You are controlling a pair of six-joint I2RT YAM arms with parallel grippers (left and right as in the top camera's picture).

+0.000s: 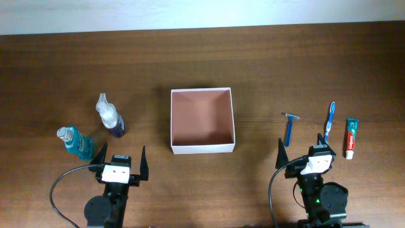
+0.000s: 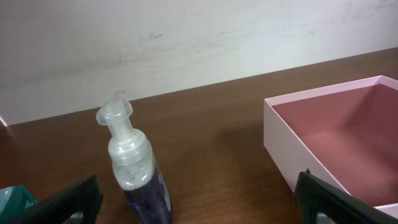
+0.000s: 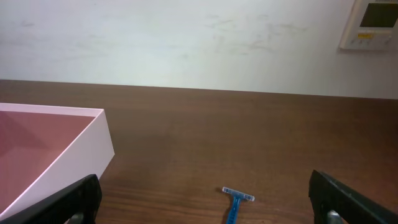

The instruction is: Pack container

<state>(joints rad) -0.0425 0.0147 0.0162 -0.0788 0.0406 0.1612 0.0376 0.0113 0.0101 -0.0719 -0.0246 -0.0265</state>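
Observation:
The container (image 1: 202,148), a shallow square box with white walls and a pinkish-brown inside, sits mid-table and looks empty; it also shows in the left wrist view (image 2: 278,126) and the right wrist view (image 3: 93,144). A dark blue pump bottle (image 1: 111,118) (image 2: 135,172) and a teal bottle (image 1: 74,141) stand at the left. A blue razor (image 1: 289,128) (image 3: 235,206), a blue toothbrush (image 1: 329,120) and a toothpaste tube (image 1: 350,137) lie at the right. My left gripper (image 1: 121,163) (image 2: 199,208) is open and empty near the front edge. My right gripper (image 1: 299,152) (image 3: 205,208) is open and empty, just in front of the razor.
The brown wooden table (image 1: 202,63) ends at a white wall (image 2: 186,37) at the back. A white wall panel (image 3: 371,23) hangs at the upper right of the right wrist view. Bare wood lies between the container and the items on each side.

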